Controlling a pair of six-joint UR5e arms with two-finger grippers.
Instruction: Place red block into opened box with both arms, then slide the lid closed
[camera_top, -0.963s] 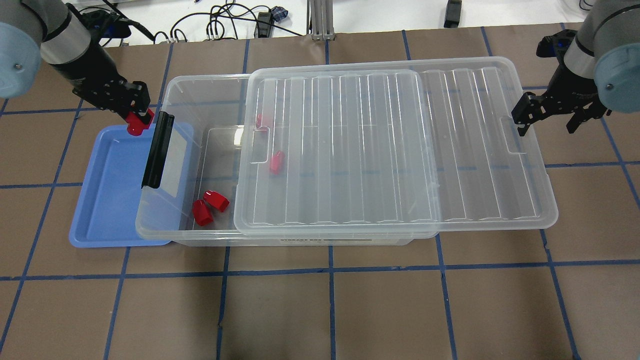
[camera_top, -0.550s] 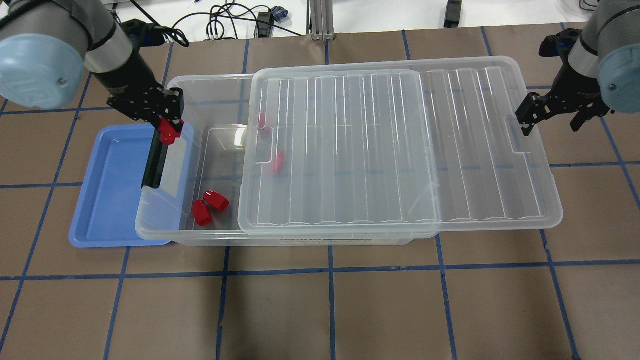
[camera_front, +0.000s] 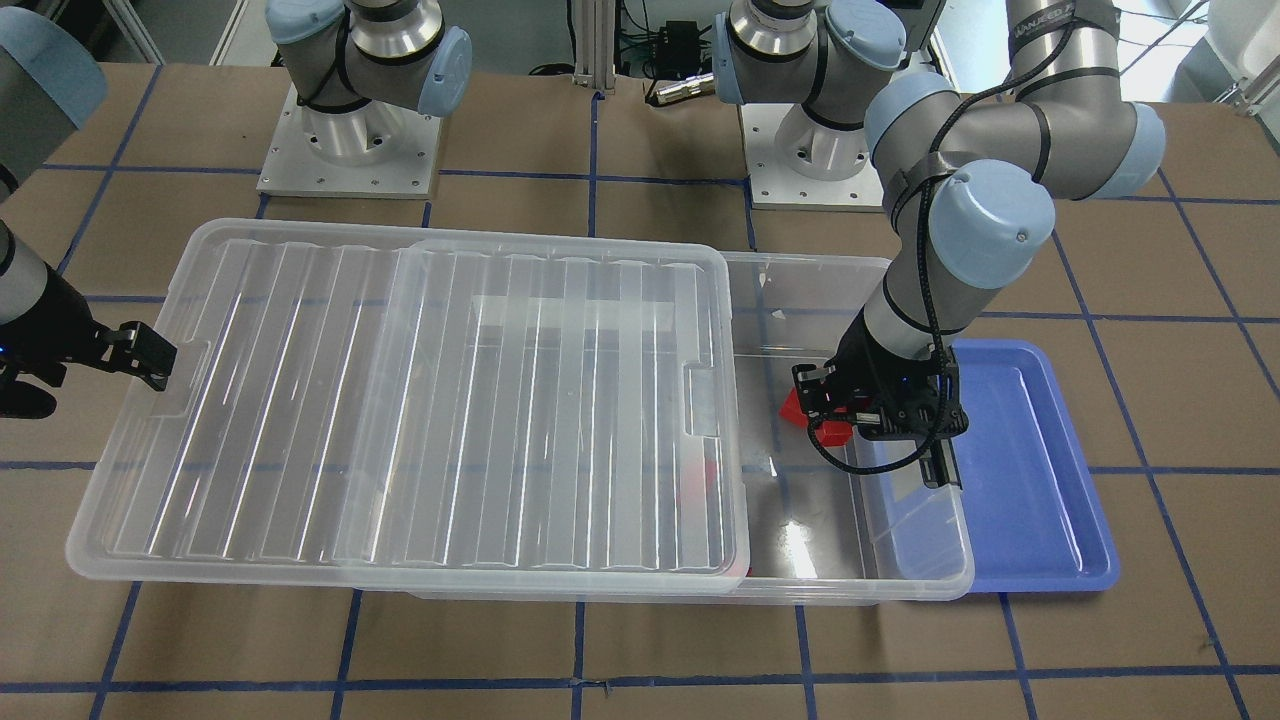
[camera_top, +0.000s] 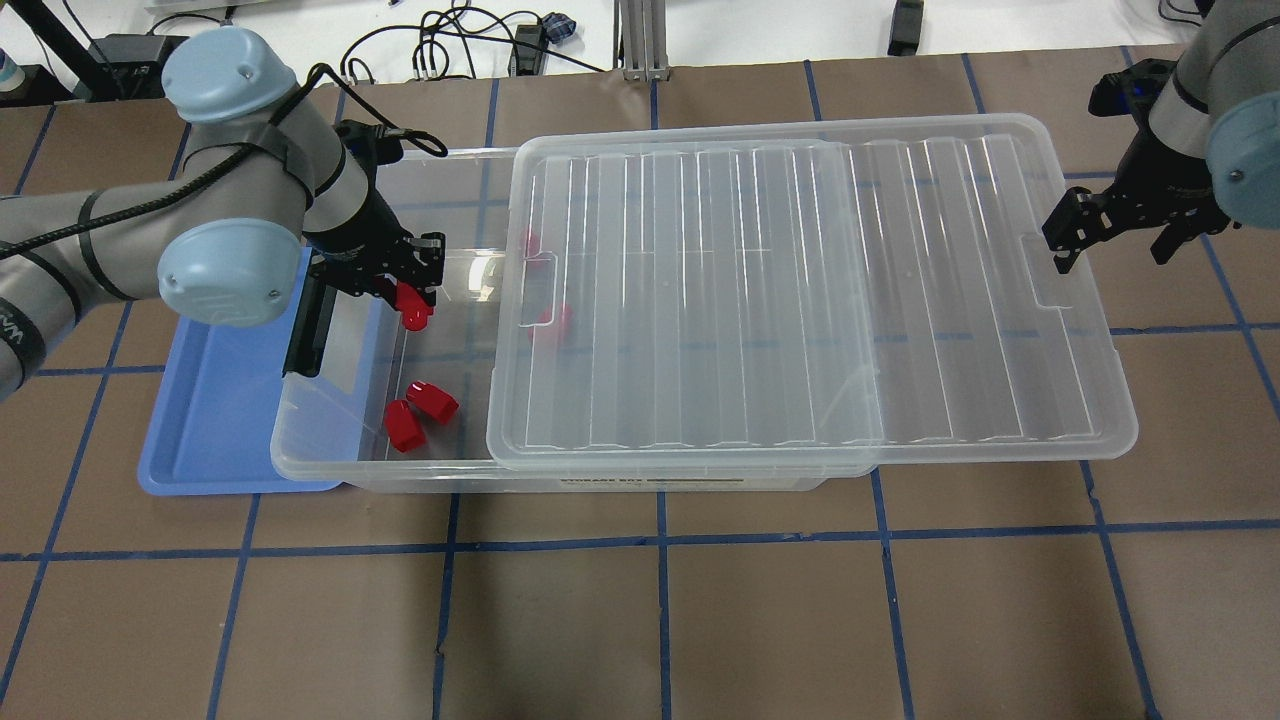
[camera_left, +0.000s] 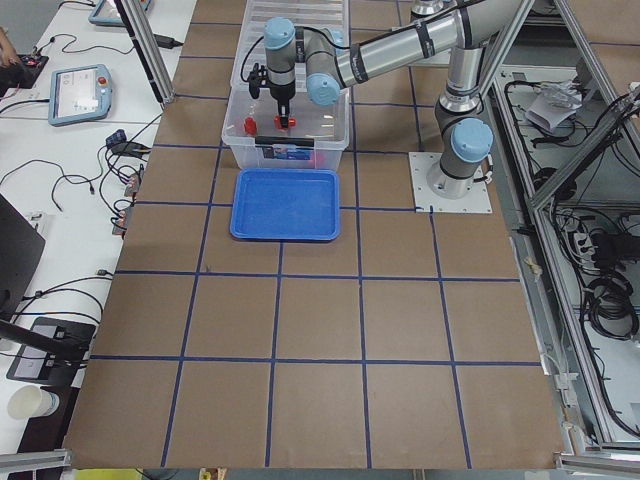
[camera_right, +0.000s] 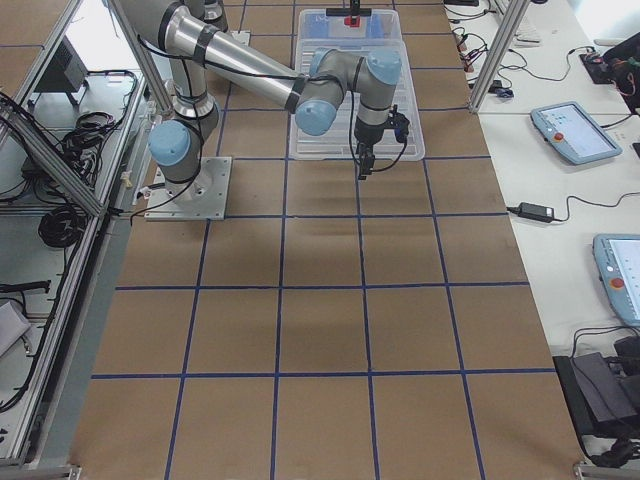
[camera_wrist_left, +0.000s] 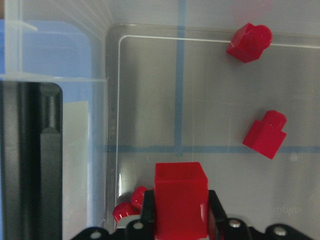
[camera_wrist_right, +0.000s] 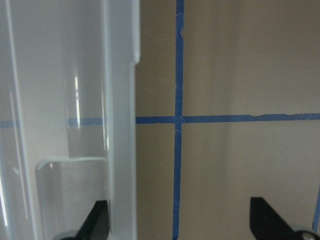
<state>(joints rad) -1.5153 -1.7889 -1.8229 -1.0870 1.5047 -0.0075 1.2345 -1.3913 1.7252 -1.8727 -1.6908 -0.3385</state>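
My left gripper (camera_top: 408, 298) is shut on a red block (camera_top: 413, 308), holding it above the open left part of the clear box (camera_top: 400, 160). In the left wrist view the held red block (camera_wrist_left: 180, 197) hangs over the box floor. Two red blocks (camera_top: 432, 400) lie on that floor near the front wall, and two more (camera_top: 555, 318) show through the lid (camera_top: 800, 300). The lid is slid to the right and overhangs the box. My right gripper (camera_top: 1112, 240) is open at the lid's right end, with the lid rim (camera_wrist_right: 120, 125) between its fingers (camera_wrist_right: 267, 220).
A shallow blue tray (camera_top: 220, 420) lies against the box's left end, partly under it. The black latch bar (camera_top: 310, 330) stands on that end, just left of my left gripper. Cables lie beyond the table's far edge.
My left gripper carried the red block rightward from over the blue tray, past the latch bar, to above the open part of the box. The lid and right gripper shifted slightly right.
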